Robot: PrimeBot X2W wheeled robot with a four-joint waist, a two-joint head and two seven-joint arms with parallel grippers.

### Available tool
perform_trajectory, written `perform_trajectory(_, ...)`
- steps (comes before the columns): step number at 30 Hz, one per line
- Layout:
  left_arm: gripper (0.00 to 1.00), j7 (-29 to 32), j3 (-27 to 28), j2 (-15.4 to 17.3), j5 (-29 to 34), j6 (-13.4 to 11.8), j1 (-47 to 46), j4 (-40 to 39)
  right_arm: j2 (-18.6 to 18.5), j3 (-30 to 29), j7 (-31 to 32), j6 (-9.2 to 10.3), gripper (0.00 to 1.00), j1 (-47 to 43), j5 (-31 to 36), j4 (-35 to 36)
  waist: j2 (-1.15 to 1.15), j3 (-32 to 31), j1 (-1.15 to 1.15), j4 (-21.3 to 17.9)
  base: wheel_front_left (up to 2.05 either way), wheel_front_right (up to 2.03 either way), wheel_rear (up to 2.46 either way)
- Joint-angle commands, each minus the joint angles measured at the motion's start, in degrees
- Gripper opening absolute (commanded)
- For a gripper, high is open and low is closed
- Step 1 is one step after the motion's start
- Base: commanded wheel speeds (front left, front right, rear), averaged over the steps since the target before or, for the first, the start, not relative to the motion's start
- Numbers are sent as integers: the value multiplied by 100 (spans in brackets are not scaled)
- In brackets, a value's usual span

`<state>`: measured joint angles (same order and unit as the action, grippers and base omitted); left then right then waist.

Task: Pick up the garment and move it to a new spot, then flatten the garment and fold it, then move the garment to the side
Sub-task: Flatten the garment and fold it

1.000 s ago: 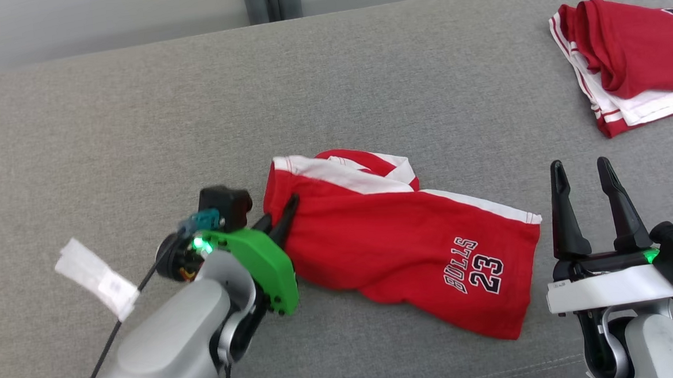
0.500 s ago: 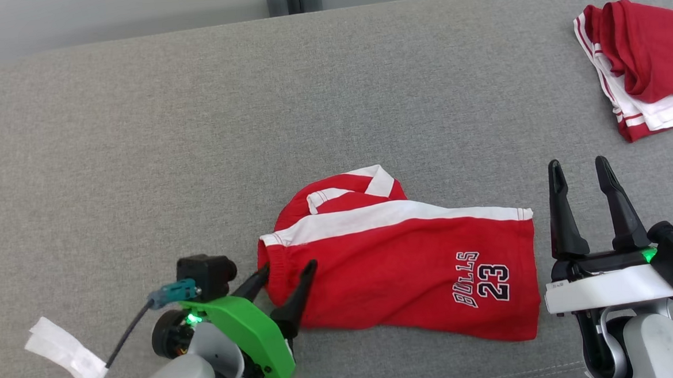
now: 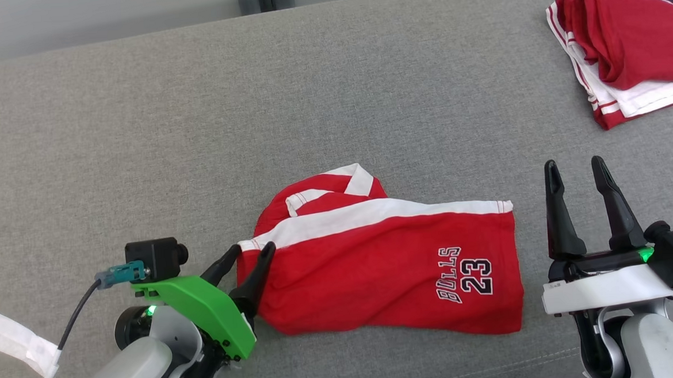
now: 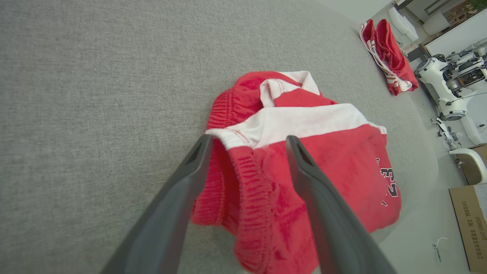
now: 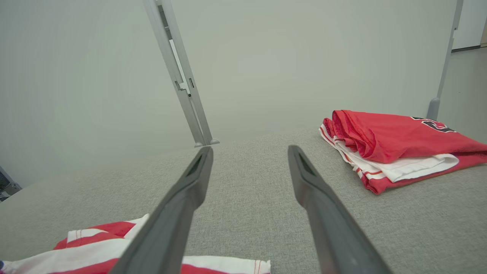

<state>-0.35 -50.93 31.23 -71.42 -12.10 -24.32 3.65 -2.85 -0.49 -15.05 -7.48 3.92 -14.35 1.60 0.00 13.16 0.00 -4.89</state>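
Head view of a grey cushion with red basketball shorts lying rumpled near its front edge, their long axis running left to right. The waistband end faces the left gripper, whose two dark fingers stand apart on either side of the waistband corner without pinching it. The right gripper, fingers also spread and holding nothing, hovers just beside the leg hem at the opposite end, not touching. The left arm is nearer, so any flattening likely starts there. Folded clothes sit well apart at the far right
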Motion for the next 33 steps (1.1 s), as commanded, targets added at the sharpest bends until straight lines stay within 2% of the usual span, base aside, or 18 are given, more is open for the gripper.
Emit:
perform_trajectory(1,69,16,35,25,-43,34,-84,33,-9,5,-14,-2,100,60,-11,-7,0,23,0,-26,0,0,0)
perform_trajectory(2,52,16,46,22,-56,47,-104,57,-9,1,-14,-2,100,68,-12,-4,0,29,0,-32,0,0,0)
perform_trajectory(4,0,-12,72,-7,-78,58,-124,102,-8,-2,-14,-2,100,74,-6,3,0,35,0,-40,0,0,0)
perform_trajectory(14,0,-211,209,-11,-66,228,-150,128,-13,28,-14,-2,100,-40,160,-26,0,-4,0,-10,0,0,0)
perform_trajectory(18,0,-295,228,71,-32,251,-76,18,-113,-45,-13,-2,100,-216,-87,-238,0,-58,0,39,0,0,0)
perform_trajectory(23,0,-335,262,203,-51,228,56,-187,-413,160,-14,-2,100,-378,-1087,-912,0,-146,0,76,0,0,0)
perform_trajectory(29,0,-381,284,333,-49,161,194,-396,-1193,1165,-14,-3,100,50,-2732,-1809,0,-200,0,65,0,0,0)
perform_trajectory(33,0,-378,271,348,-33,150,228,-466,-1702,1826,45,-3,100,580,-3204,-2449,0,-189,0,107,0,0,0)
